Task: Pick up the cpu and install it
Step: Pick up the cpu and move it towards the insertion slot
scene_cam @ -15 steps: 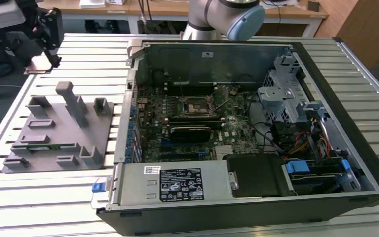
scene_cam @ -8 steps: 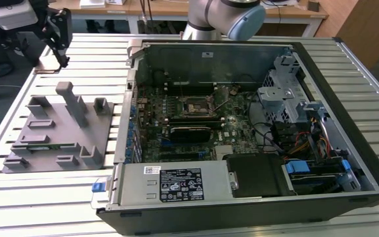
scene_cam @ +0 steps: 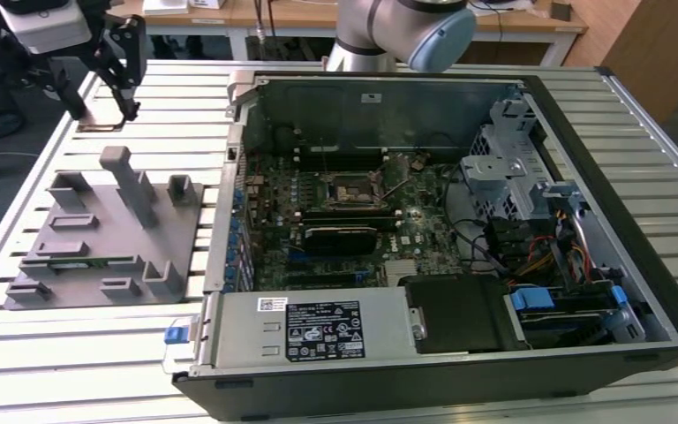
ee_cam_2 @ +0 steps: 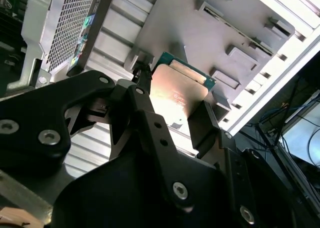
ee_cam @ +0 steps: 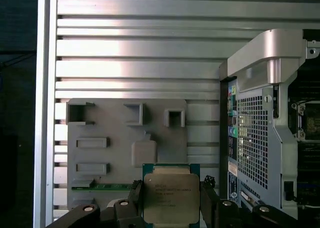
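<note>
Wide shot first: your silver slatted aluminium table [scene_cam: 80, 353] carries the big black computer case [scene_cam: 433, 384], lying open on its side. Next to it, at the exterior view's left, is the flat grey plastic fixture plate [scene_cam: 80, 221] with its moulded pockets. The black two-fingered gripper [scene_cam: 103, 113] hangs near the far end of that plate, off the surface. In both wrist views its fingers are closed in on opposite edges of the cpu [ee_cam: 170, 198], the small square chip with the shiny silver-grey lid and green rim. So the pick looks done — you are on the carry, I'd say. The square black-and-metal socket frame [scene_cam: 351, 189] sits mid-board inside the case, well apart from the chip. Installing calls for a level chip, squared to that frame and set down gently — no sliding.
</note>
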`<state>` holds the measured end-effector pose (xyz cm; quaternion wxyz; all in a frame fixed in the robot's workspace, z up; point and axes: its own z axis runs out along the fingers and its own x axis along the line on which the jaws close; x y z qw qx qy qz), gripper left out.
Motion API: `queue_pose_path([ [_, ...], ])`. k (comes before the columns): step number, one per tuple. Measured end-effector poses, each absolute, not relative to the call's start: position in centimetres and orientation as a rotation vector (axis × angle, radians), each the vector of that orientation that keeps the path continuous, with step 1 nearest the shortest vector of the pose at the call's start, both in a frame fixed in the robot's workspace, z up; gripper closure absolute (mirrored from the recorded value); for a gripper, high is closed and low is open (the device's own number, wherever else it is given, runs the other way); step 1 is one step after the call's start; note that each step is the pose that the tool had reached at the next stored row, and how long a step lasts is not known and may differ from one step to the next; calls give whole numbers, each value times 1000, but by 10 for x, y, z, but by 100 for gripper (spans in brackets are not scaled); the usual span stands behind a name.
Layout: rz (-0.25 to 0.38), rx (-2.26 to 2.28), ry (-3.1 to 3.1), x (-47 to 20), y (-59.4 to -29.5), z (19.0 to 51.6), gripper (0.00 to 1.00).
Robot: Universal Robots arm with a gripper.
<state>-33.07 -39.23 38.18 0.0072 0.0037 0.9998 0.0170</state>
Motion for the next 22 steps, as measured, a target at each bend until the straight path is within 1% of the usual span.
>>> queue_pose_path([
  [22, 53, 12, 3127, -287, -392, 382, 46],
])
